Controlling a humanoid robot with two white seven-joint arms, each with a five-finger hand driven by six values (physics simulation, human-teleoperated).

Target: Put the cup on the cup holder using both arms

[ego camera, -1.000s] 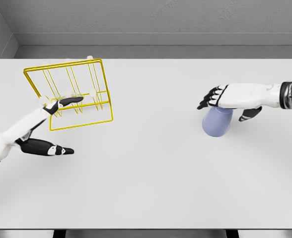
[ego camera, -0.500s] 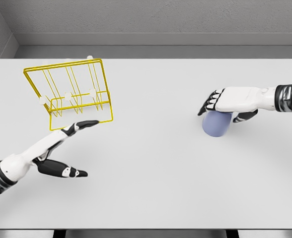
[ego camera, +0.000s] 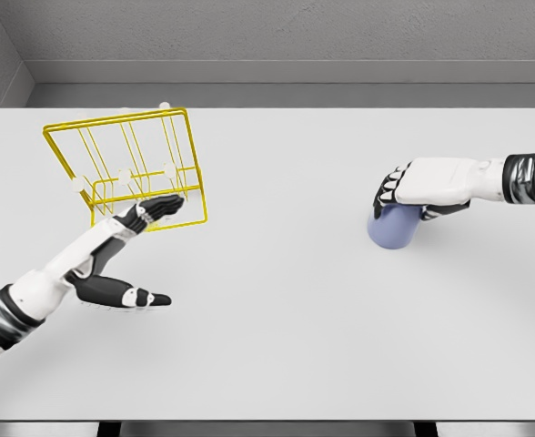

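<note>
A lavender cup point(ego camera: 394, 228) stands on the white table point(ego camera: 277, 300) at the right. My right hand point(ego camera: 404, 196) lies over its top with the fingers curled down around it. The yellow wire cup holder point(ego camera: 126, 168), with white-tipped pegs, sits at the back left. My left hand point(ego camera: 145, 246) is flat and open just in front of the holder's near edge, fingertips point(ego camera: 172, 202) overlapping the frame in the picture, thumb point(ego camera: 149, 299) spread toward me. It holds nothing.
The grey back wall and the table's far edge run behind the holder. A wide stretch of bare table point(ego camera: 277, 182) separates the holder from the cup.
My left hand moved back from the holder, then forward again to its near edge. My right hand lowered onto the cup and curled its fingers around it; the cup shifted slightly left.
</note>
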